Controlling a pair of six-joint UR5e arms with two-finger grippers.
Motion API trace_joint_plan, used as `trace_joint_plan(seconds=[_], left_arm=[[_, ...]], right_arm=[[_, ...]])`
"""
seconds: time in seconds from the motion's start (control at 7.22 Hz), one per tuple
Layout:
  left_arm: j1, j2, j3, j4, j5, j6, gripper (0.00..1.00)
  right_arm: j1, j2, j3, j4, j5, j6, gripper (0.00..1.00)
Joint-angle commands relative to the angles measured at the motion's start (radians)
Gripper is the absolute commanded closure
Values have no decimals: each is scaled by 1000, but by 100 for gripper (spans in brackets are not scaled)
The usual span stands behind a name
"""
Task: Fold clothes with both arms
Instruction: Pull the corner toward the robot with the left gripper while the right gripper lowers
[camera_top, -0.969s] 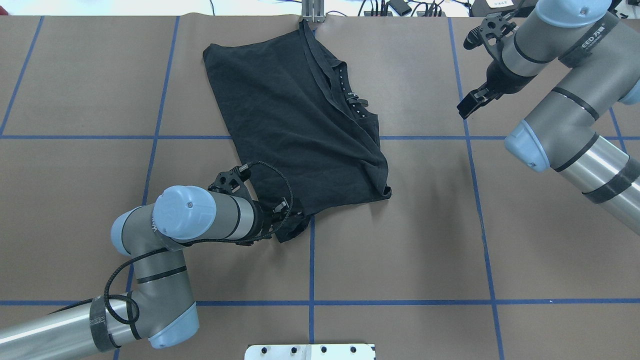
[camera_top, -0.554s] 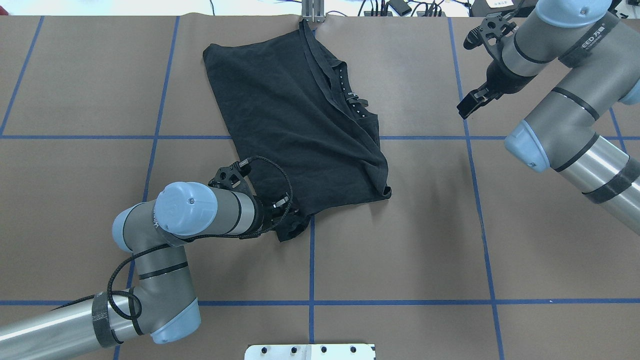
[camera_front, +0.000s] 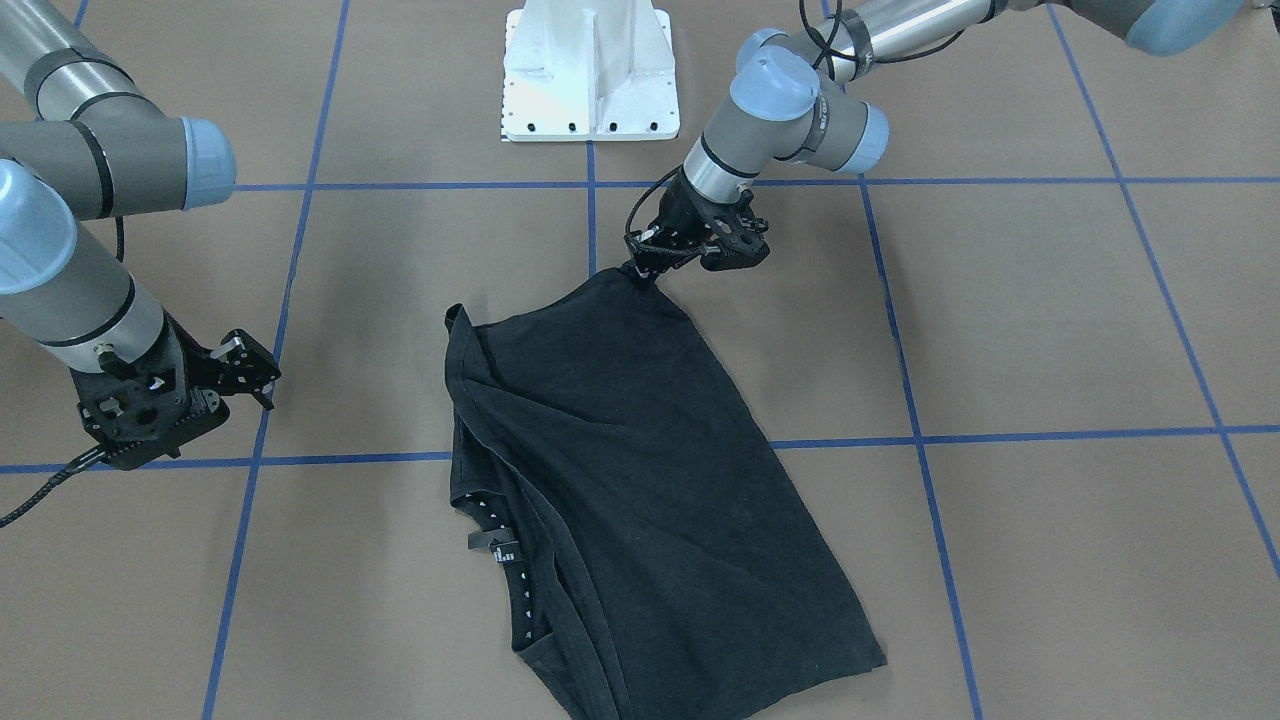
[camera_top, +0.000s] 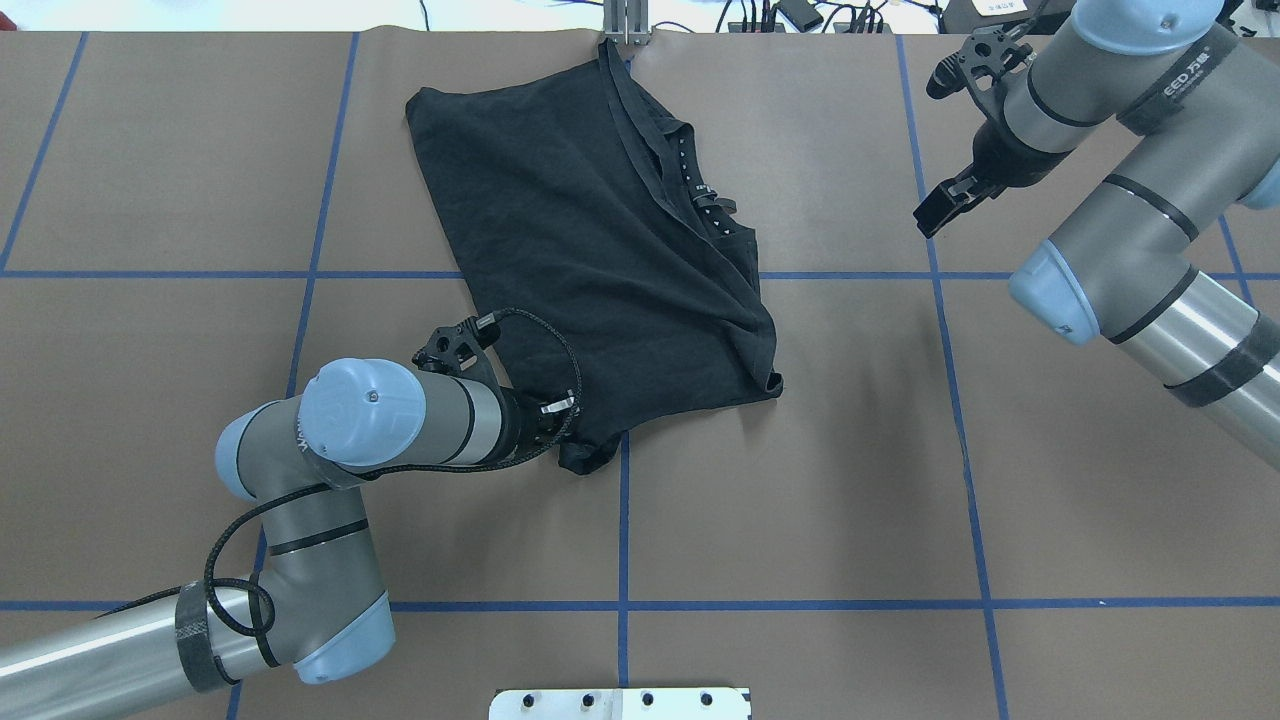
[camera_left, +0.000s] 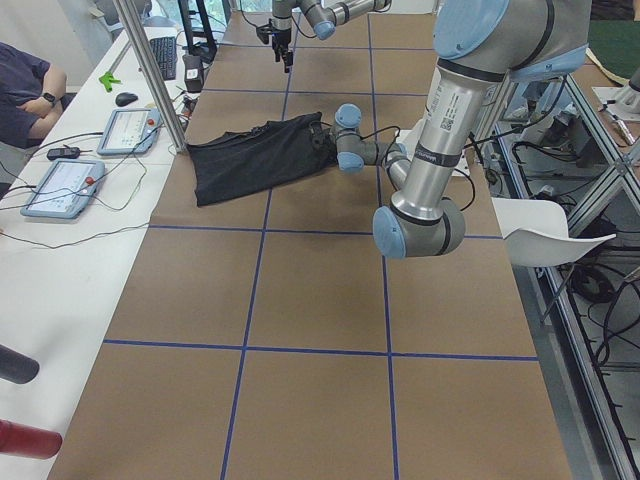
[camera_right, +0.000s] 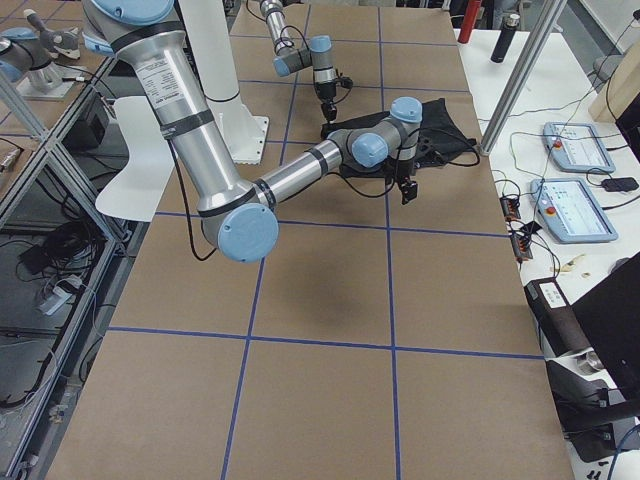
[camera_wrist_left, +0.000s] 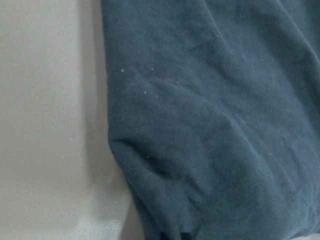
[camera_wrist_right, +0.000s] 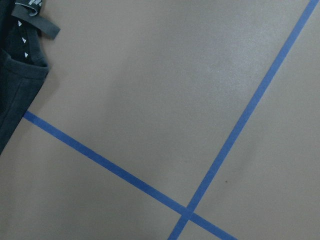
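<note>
Shirt on the far middle of the table, one gripper at it, one off to the right.
The shirt lies on the table, slanting from the far edge toward the middle. The left gripper is at its near corner, touching the cloth. The right gripper is at the far right, well apart from the shirt, on the side of the neck tag. The base stands at the near edge, in the middle.

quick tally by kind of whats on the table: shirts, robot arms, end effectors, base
black short-sleeved T-shirt: 1
silver-grey tubular robot arms: 2 (left arm, right arm)
black two-finger end effectors: 2 (left end effector, right end effector)
white pedestal base: 1
total: 6
</note>
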Motion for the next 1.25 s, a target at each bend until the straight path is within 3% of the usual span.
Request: trace_joint_plan(seconds=[0.0,0.42,0.83,1.11], left_arm=[[2,62,-80,10,-90,48,100],[2,239,-264,16,-124,158,100],[4,341,-303,13,-123,229,100],[4,340,-303,13,-121,228,100]], right_arm=[[0,-2,3,-1,0,2,1],[-55,-9,80,-3,15,240,1],[-280,-20,226,-1,-14,756,1],[-503,17,243,6,-284,1133,0]])
